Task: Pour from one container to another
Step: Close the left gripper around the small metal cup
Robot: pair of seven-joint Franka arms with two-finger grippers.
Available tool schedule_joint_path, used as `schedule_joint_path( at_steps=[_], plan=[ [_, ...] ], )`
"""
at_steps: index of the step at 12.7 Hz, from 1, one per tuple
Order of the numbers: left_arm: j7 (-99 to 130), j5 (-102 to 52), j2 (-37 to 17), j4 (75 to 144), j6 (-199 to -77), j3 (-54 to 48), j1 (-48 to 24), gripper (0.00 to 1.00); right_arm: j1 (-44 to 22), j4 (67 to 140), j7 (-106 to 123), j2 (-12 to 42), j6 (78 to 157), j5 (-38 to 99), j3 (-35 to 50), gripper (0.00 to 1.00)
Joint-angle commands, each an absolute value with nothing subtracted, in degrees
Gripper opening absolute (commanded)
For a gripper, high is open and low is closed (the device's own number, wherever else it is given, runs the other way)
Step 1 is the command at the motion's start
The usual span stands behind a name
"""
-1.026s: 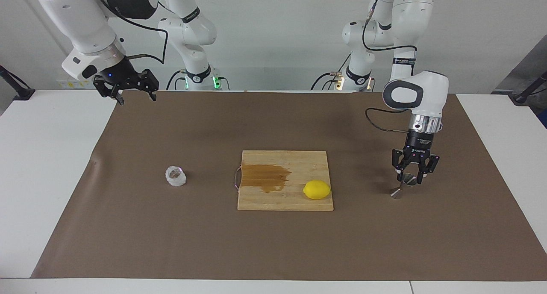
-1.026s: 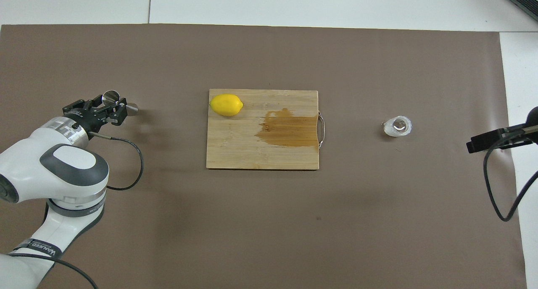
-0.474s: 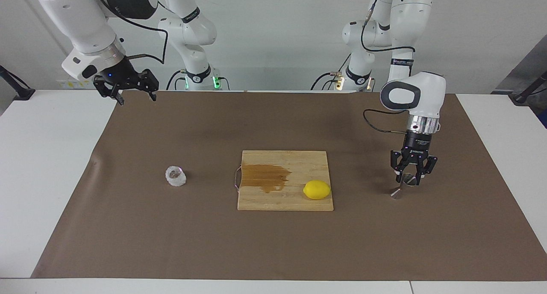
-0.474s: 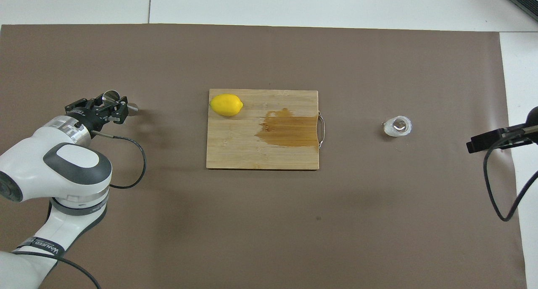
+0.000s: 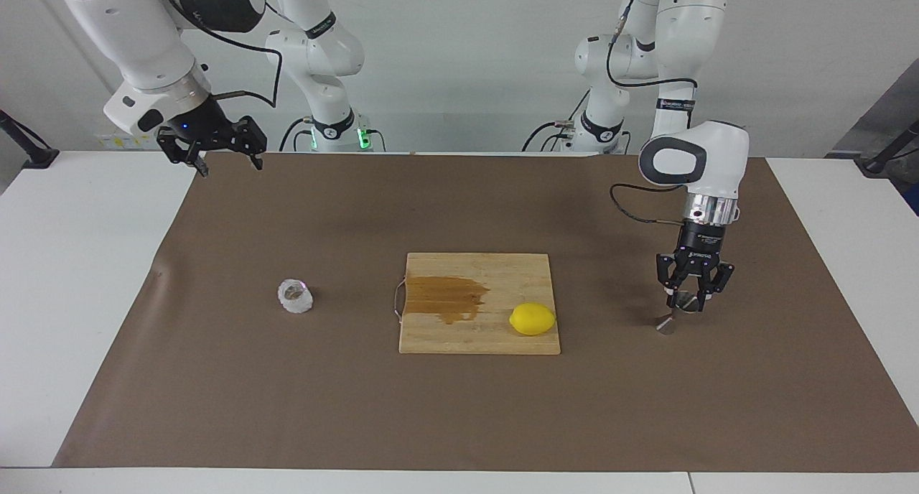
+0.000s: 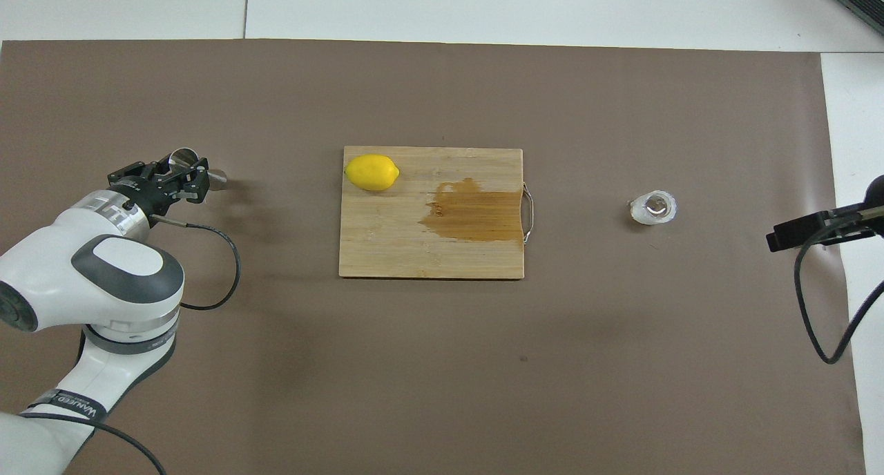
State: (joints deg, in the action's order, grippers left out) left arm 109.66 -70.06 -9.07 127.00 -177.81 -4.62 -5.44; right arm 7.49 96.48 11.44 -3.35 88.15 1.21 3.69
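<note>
Left pincer (image 5: 687, 301) grips the small shiny steel hourglass jigger (image 5: 675, 313), hiding its waist; right pincer (image 5: 228, 160) hangs open, waiting.

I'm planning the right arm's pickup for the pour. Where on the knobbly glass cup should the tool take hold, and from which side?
Judging by its shape, grip the glass cup across its outer wall, low on the body, coming straight down from above. It stands upright and squat on the brown mat with bare mat all round it, so opposite sides are free. Its knobbly surface should help against slipping. The right tool hangs open, up near its base.
</note>
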Motion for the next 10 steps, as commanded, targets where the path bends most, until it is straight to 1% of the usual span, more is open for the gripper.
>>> schedule_joint_path(
  at_steps=[1, 3, 4, 9, 10],
  plan=[
    [109.9, -71.4, -9.9, 125.8, -178.5, -4.2, -6.2, 0.32, 8.1, 96.4, 10.6, -3.9, 87.4, 2.4, 3.9, 1.0],
    [109.9, -71.3, -9.9, 125.6, -178.3, -4.2, -6.1, 0.16, 8.1, 96.4, 10.6, -3.9, 87.4, 2.4, 3.9, 1.0],
    [109.9, -71.3, -9.9, 125.5, -178.2, -4.2, -6.1, 0.12, 8.1, 96.4, 10.6, -3.9, 87.4, 2.4, 3.9, 1.0],
    [109.8, -71.0, -9.5, 122.5, -172.8, -4.0, -5.4, 0.09, 8.1, 96.4, 10.6, -3.9, 87.4, 2.4, 3.9, 1.0],
    [109.9, -71.0, -9.1, 122.3, -171.9, -4.0, -5.6, 0.06, 8.1, 96.4, 10.6, -3.9, 87.4, 2.4, 3.9, 1.0]
  ],
)
